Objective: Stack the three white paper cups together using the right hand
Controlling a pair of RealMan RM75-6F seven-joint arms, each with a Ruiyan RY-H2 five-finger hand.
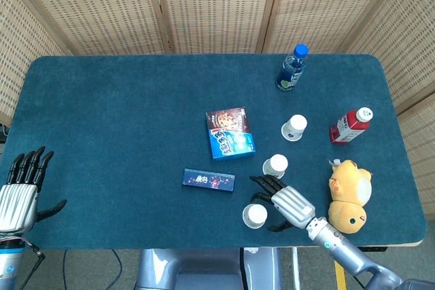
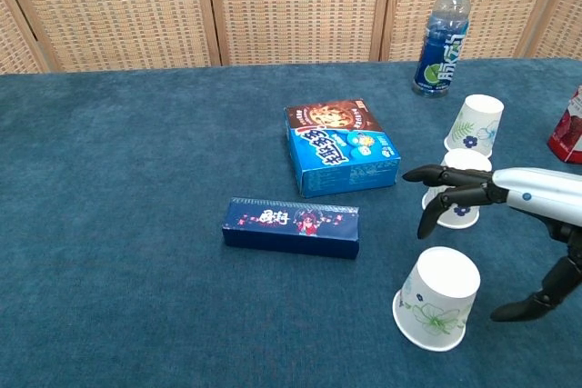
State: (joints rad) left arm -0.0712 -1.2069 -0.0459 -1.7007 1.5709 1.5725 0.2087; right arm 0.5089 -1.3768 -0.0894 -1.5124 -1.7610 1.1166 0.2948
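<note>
White paper cups (image 2: 437, 301) unstacked, right hand (image 1: 285, 202) spread beside nearest.

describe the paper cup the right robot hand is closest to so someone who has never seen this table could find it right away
Start at the near edge of the blue table, right of centre, where the right robot hand is spread open. Just below its fingers stands a white paper cup with a green flower print. Unlike the other two cups, it stands nearest the table's front edge, away from the bottles.
</note>
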